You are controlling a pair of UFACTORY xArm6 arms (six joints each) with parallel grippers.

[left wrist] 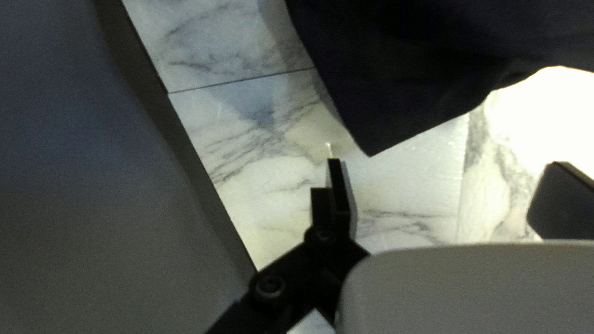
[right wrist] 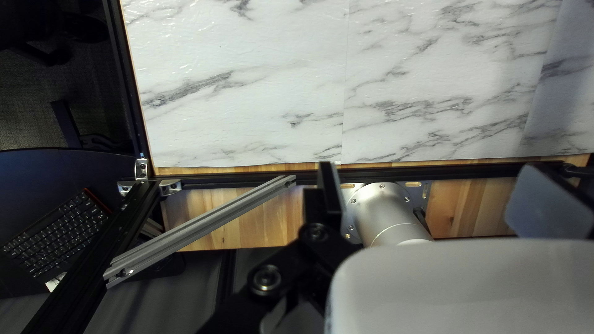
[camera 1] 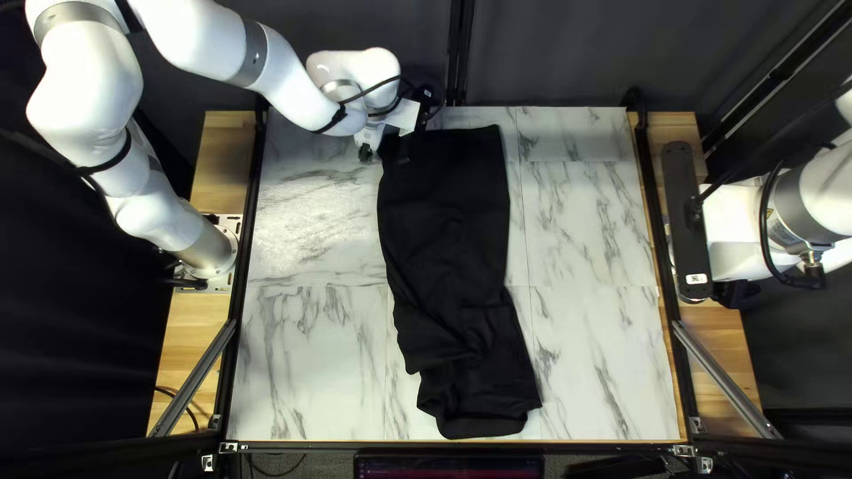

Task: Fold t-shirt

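Marbled tabletop (camera 1: 302, 355) lies under the black t-shirt (camera 1: 448, 231), rumpled toward the near edge. My left gripper (camera 1: 384, 156) blocks its far corner from above — the left wrist view shows that corner ahead of wide-parted, empty fingers. Only the right wrist view shows a keyboard (right wrist: 59, 235); my right gripper (camera 1: 733, 293) is spread wide, holding nothing.

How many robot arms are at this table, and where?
2: the left arm reaches towards the far end of the black shirt; the right arm is at the right of the table.
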